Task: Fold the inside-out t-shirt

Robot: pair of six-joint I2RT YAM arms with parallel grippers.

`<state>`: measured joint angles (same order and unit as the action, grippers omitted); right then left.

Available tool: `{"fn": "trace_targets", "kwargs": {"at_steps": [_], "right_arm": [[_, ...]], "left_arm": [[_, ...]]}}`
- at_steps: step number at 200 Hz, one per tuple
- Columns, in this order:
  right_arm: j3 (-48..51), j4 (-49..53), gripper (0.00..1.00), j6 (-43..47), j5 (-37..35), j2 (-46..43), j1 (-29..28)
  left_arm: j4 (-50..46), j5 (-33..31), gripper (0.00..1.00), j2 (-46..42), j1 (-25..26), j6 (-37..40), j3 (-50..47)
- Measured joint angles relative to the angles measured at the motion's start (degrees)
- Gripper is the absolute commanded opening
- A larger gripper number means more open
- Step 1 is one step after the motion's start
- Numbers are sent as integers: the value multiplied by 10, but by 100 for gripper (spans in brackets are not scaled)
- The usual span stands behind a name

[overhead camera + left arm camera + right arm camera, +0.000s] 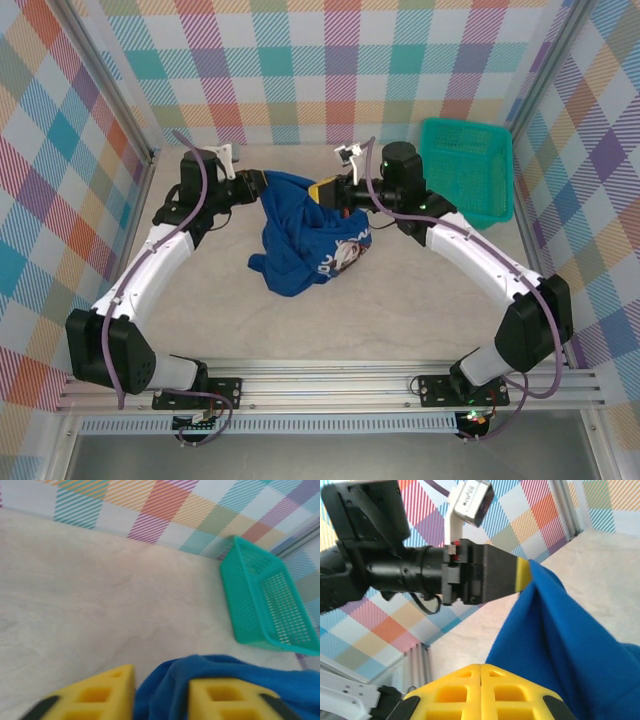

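T-shirt point(300, 245) hangs bunched between and below the 2 claws. Left gripper point(162, 700): pads apart, cloth between them; cannot tell if it grips. Right gripper point(481, 672): pads pressed together, cloth just beside. Advice: pinch a hem edge, then spread.

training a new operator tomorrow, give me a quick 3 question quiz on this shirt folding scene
1. True or false: the blue t-shirt lies inside the teal basket.
2. Multiple choice: where on the table does the basket stand? A) far right corner B) near left corner C) between the arm bases
3. Short answer: in the right wrist view, are the right gripper's yellow fingers apart or pressed together?

Key
1. False: the t-shirt is bunched outside the basket, to its left, between the two arms.
2. A
3. Pressed together.
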<state>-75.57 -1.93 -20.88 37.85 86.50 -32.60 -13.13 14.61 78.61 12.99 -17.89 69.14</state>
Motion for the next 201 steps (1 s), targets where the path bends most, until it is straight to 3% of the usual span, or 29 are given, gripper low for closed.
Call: {"fn": "trace_targets", "kwargs": {"at_steps": [26, 61, 78, 106, 120, 162, 184, 201], "right_arm": [[-2, -15, 0, -75, 3, 22, 0], [-22, -7, 0, -104, -8, 49, 2], [-31, -5, 0, -117, -9, 54, 3], [-47, -6, 0, -131, -9, 57, 3], [-54, -9, 0, -142, -5, 58, 3], [-78, -3, 0, -156, 10, 70, 4], [-102, 49, 0, -125, 7, 70, 14], [-138, 123, 22, -68, -46, 69, 25]], "left_arm": [[0, -17, 48, -30, 6, -6, -34], [2, -22, 60, -124, 28, -24, -103], [17, -12, 66, -155, 64, -21, -127], [45, 12, 67, -153, 126, -17, -153], [61, 21, 60, -124, 139, -14, -152], [90, 37, 0, -9, 144, -5, -87], [102, 60, 0, -3, 142, -10, -70], [116, 97, 0, -17, 132, -31, -72]]}}
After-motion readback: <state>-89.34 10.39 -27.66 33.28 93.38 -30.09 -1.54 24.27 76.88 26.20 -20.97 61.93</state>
